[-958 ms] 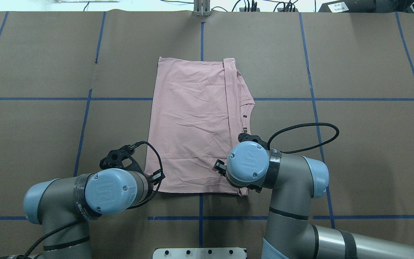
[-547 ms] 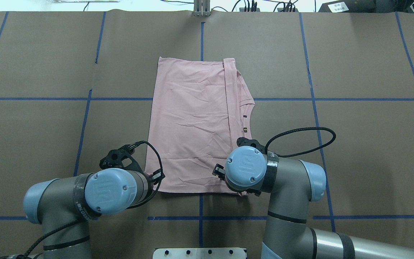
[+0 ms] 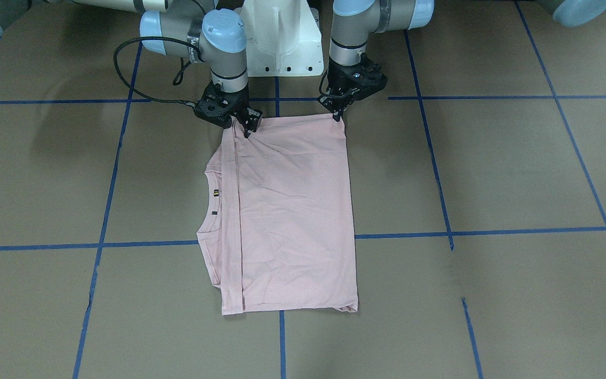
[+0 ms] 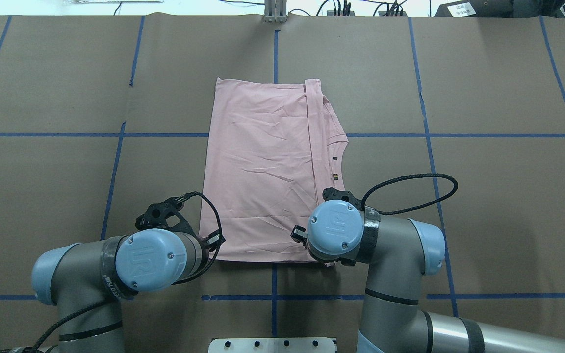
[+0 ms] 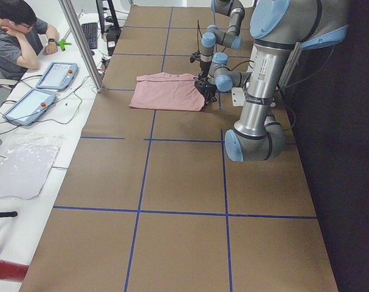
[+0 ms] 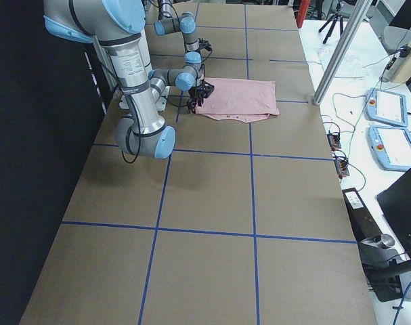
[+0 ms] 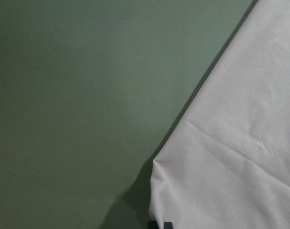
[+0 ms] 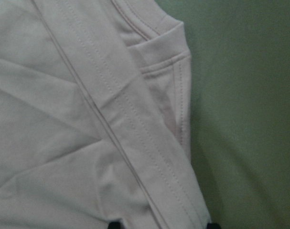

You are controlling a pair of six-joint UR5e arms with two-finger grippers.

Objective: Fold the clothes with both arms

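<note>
**Right arm edges nearer; left arm holds its place**

Since a second ago the grey-and-silver right arm (image 4: 395, 235) has drawn its blue wrist cap slightly toward the robot's base, and in the last half second it has barely shifted. The matching left arm (image 4: 81, 269) and the pale pink short-sleeved T-shirt (image 4: 263, 166) lie as they did.

The T-shirt rests flat in the middle of the brown paper-covered tabletop (image 4: 483, 88). It is folded lengthwise into a long rectangle, with the collar toward the robot's right and one short edge toward the base. The black two-finger right pincer (image 3: 246, 128) stands at that edge's collar-side corner, released. Its wrist camera shows two fingertips (image 8: 115, 225) well apart, straddling the stitched folded band. The left pincer (image 3: 338, 116) sits at the other near corner and looks clenched on the cloth's edge. Its wrist camera shows two dark tips with the fabric between them just below the corner.

From overhead both pincers partly hide beneath the wrist caps, and the front-facing view best shows them meeting the cloth. Only the wrist cameras reveal the hem stitching.
</note>
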